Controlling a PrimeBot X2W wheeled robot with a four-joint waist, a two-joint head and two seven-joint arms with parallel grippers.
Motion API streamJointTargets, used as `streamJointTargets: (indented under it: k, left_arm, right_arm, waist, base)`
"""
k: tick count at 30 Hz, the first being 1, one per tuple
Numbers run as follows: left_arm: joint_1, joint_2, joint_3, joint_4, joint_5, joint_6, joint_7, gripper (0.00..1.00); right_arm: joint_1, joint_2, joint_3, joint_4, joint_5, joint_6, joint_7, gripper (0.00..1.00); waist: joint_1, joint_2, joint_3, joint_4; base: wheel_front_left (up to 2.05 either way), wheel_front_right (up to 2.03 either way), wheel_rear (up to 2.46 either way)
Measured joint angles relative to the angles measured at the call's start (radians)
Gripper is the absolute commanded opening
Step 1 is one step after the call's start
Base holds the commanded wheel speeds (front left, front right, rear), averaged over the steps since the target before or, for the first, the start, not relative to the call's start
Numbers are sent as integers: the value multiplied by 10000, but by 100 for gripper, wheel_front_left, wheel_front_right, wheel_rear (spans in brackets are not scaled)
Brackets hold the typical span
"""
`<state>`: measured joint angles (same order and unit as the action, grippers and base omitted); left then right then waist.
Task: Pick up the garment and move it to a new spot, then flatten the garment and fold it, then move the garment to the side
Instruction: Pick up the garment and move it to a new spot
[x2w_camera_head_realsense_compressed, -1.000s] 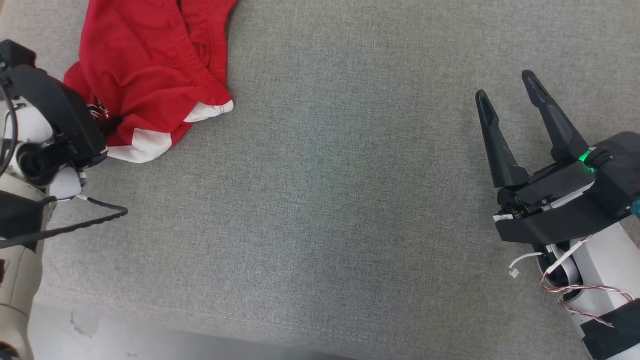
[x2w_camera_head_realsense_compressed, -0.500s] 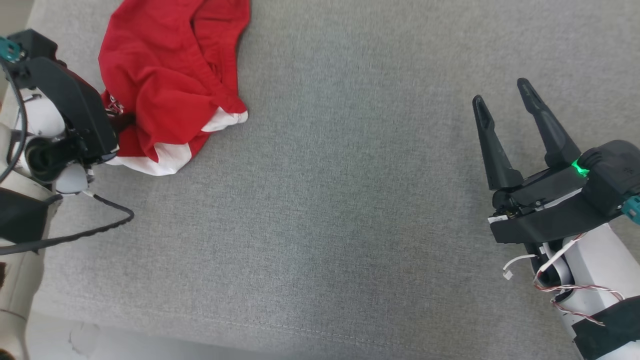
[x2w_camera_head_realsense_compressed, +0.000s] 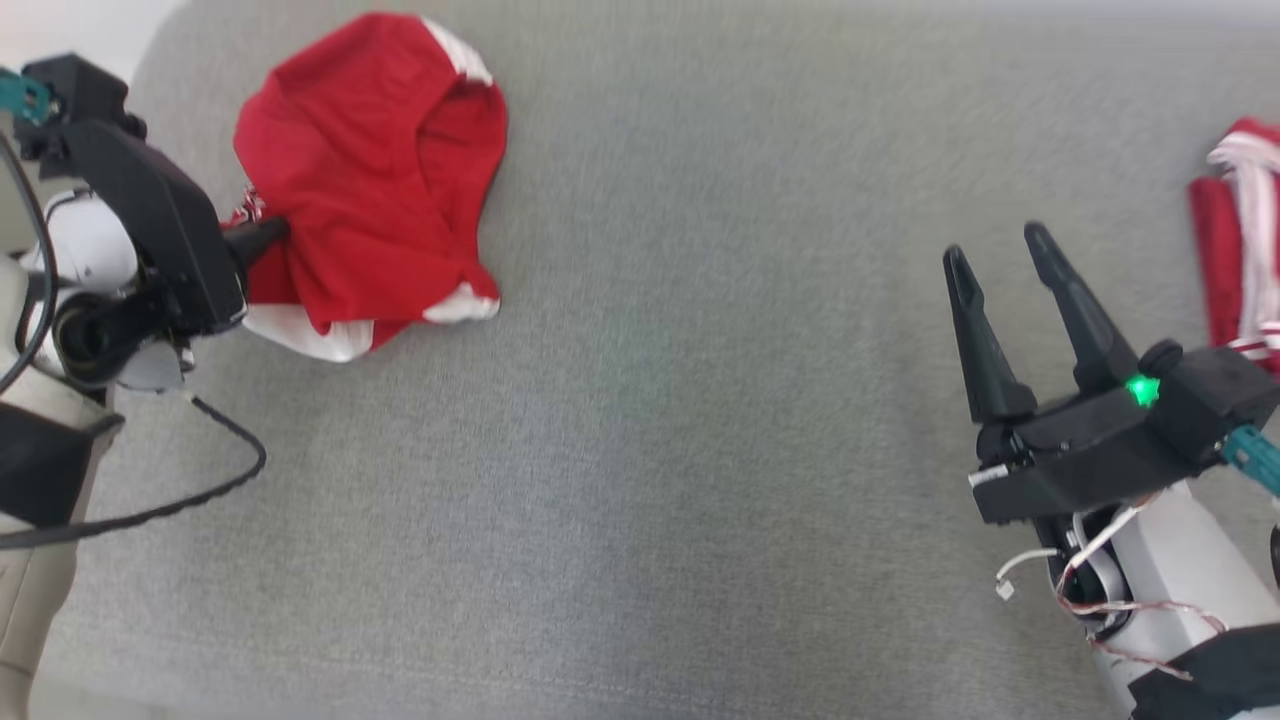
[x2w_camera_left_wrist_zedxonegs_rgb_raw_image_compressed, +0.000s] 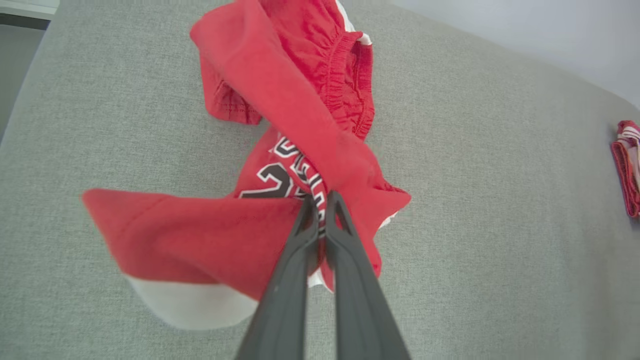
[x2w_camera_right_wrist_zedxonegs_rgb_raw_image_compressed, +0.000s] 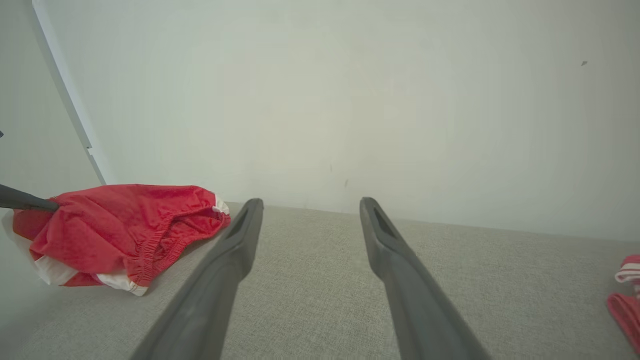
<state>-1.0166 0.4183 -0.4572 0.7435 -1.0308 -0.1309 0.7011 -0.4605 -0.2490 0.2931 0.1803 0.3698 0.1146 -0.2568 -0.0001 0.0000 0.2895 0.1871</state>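
L gripper (x2w_camera_left_wrist_zedxonegs_rgb_raw_image_compressed: 321, 199) is clamping its fingers on the red basketball shorts (x2w_camera_head_realsense_compressed: 380, 170), which are lying bunched at far left of grey fabric surface (x2w_camera_head_realsense_compressed: 700, 450), one edge lifting. R gripper (x2w_camera_head_realsense_compressed: 990, 248) is hovering, fingers spread, holding nothing. Judging pick-up underway; relocating, flattening, folding and moving aside are pending.

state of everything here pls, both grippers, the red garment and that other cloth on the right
left gripper, shut on the red garment
right gripper, open, holding nothing
red garment, crumpled and not flattened, pinched at one spot, the rest lying on the gray cushion
striped cloth, folded, lying apart at the right edge, untouched
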Motion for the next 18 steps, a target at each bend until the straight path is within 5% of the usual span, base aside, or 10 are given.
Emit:
streamJointTargets:
  k: [18]
  left_arm:
    - [1091,545,-1304,-2606,-830,0,-765,0]
  right_arm:
    - [1429,134,-268,17,40,29,0,100]
  waist:
    - [-1,-1,-2160,-1007]
  base:
    - [0,0,0]
